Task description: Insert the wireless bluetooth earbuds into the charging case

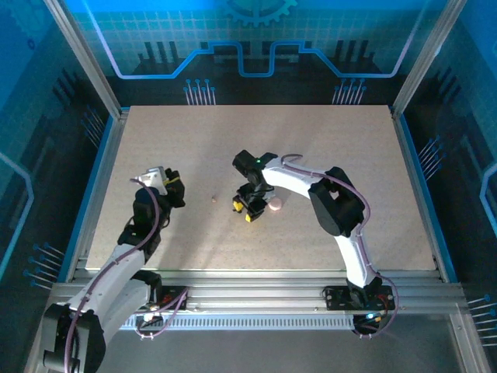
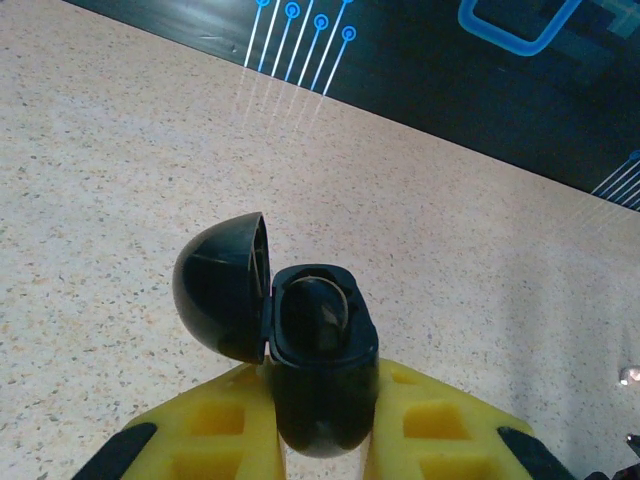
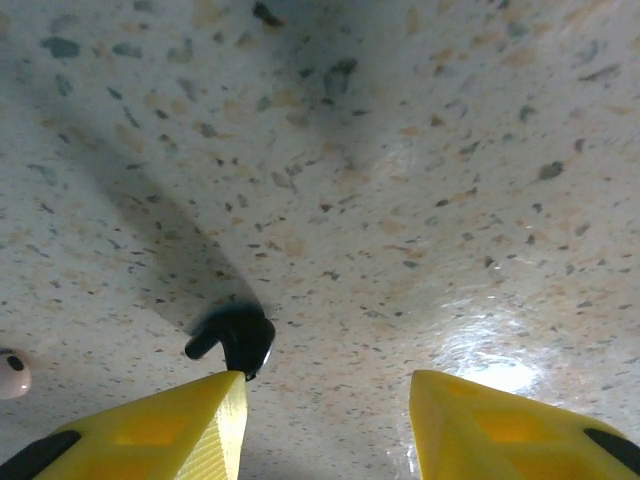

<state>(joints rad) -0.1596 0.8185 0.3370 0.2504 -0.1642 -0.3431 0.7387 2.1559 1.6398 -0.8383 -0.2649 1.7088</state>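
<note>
The glossy black, egg-shaped charging case (image 2: 320,345) has its domed lid (image 2: 222,285) hinged open. Something dark and rounded sits in its well, too dim to name. The left end effector (image 2: 320,425) is clenched on the case. The right end effector (image 3: 322,400) is released, its yellow fingers (image 3: 165,430) apart over the speckled tabletop (image 3: 400,150). A black earbud (image 3: 235,335) lies just beside one fingertip, and a pale pink earbud (image 3: 10,373) is near.

Your left arm (image 1: 140,229) rises from its base and bends at the elbow, with the wrist turned toward the middle. Your left gripper (image 1: 172,186) is clamped tight on the charging case (image 2: 320,360). Your right arm (image 1: 342,210) arches up and over to the left, wrist pitched steeply down. Your right gripper (image 3: 325,395) points downward, low, its jaws standing apart.
</note>
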